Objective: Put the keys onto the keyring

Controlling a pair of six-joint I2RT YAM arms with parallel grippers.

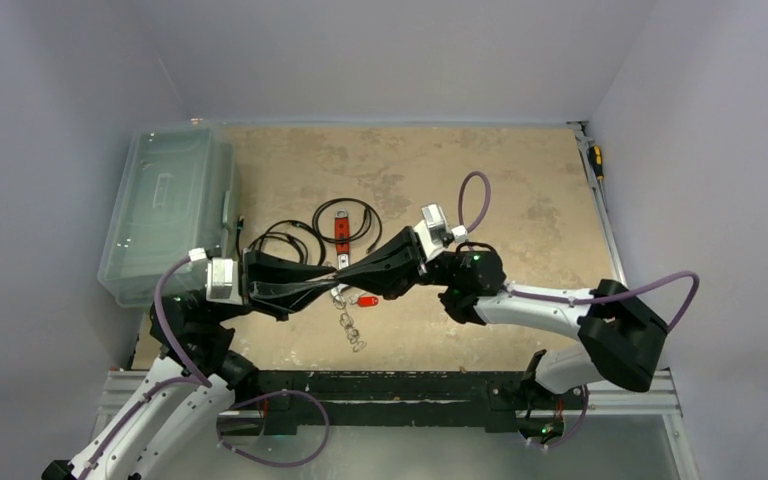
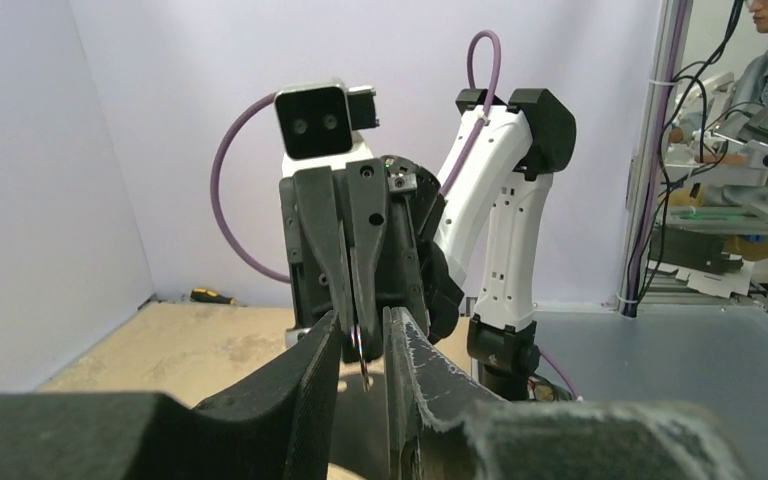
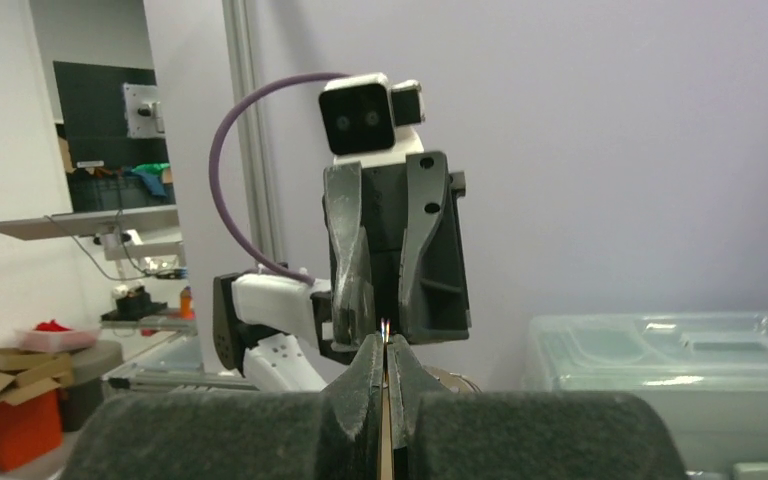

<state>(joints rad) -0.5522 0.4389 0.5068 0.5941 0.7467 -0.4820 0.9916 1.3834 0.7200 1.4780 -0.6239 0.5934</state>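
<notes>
My two grippers meet tip to tip above the table's middle. My right gripper (image 1: 352, 270) (image 3: 385, 345) is shut on a thin silvery metal edge (image 3: 385, 327), seen edge-on; it looks like the keyring (image 2: 360, 350). My left gripper (image 1: 328, 278) (image 2: 362, 335) stands narrowly open, one finger on each side of that hanging ring; I cannot tell whether it touches. Several small silvery rings (image 1: 350, 328) lie in a loose string on the table just below the fingertips. Most of the ring is hidden by the fingers.
A small red tag (image 1: 367, 299) lies beside the small rings. Black coiled cables (image 1: 360, 215) and an orange-red piece (image 1: 341, 230) lie behind the grippers. A clear plastic bin (image 1: 165, 210) stands at the left. A screwdriver (image 1: 596, 160) lies at the far right edge.
</notes>
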